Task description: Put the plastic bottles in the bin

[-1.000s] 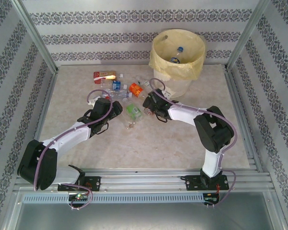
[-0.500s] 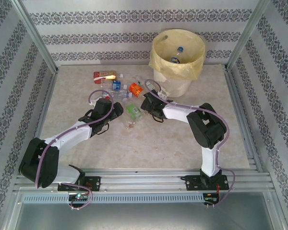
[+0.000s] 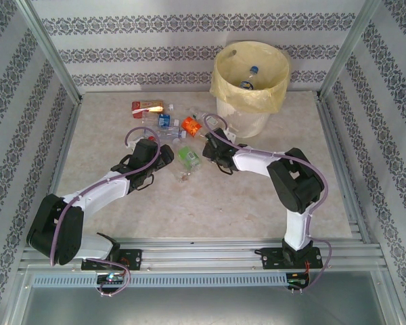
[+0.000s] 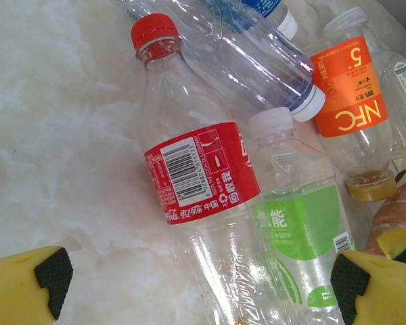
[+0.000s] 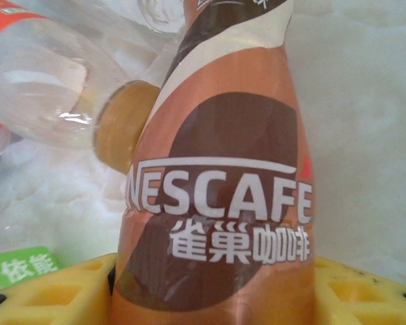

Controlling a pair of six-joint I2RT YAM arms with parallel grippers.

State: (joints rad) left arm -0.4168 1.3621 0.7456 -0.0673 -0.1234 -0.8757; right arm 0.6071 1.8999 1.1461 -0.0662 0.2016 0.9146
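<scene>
The right gripper (image 5: pixel 213 288), jaws snug on both sides of the brown coffee bottle (image 5: pixel 223 169) lying on the table (image 3: pixel 257 203) near the bin (image 3: pixel 250 120), should firm up gently and lift straight, while the left gripper (image 4: pixel 197 274) hovers wide open, empty, over the red-label bottle (image 4: pixel 199 172)

Over the last second the right arm's elbow (image 3: pixel 296 181) swung toward the left, then eased part of the way back, ending slightly left of where it began. The purple cable (image 3: pixel 325 193) along that arm's outer side moved in with it. The right hand (image 3: pixel 215 152) nudged left and returned, staying low on the counter. From above, no narrowing of its jaws can be made out; its 2 yellow fingers (image 5: pixel 365 291) now flank a brown coffee bottle (image 5: pixel 216 203).
</scene>
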